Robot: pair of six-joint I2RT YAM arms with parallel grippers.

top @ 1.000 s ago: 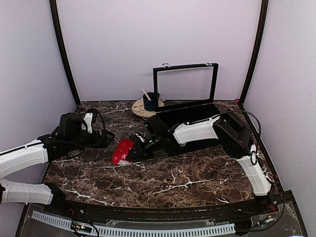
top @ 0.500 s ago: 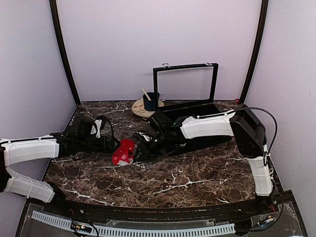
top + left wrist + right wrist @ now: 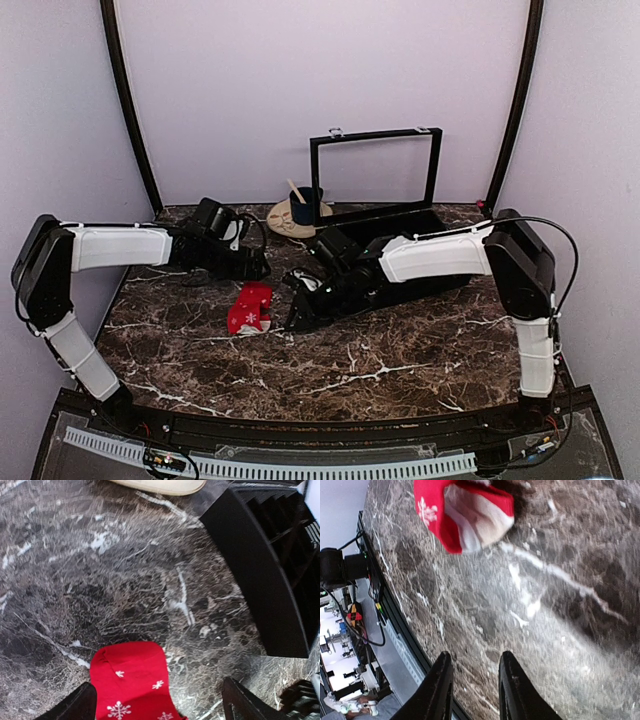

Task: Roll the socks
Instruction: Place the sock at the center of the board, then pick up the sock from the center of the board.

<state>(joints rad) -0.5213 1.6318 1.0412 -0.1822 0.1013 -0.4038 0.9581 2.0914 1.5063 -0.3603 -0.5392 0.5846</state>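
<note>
The socks point(image 3: 249, 306) lie as one small red bundle with white snowflakes on the marble table point(image 3: 400, 350), left of centre. In the left wrist view the socks point(image 3: 132, 682) lie flat between my wide-open fingers point(image 3: 75, 706). My left gripper point(image 3: 257, 268) hovers just behind the bundle, open and empty; its wrist view shows it point(image 3: 157, 706) over the socks' far end. My right gripper point(image 3: 296, 316) is just right of the bundle, apart from it. In its wrist view it point(image 3: 475, 656) is open and empty, with the socks' point(image 3: 462, 512) white inside showing ahead.
A black box point(image 3: 390, 235) with a raised lid point(image 3: 375, 165) stands at the back, behind my right arm; its wall shows in the left wrist view point(image 3: 265, 575). A dark blue mug point(image 3: 304, 208) sits on a beige plate point(image 3: 283, 222) beside it.
My left arm has swung from the left side in toward the back of the socks. My right gripper has drawn back to the right, off the socks, which have stayed in place.
</note>
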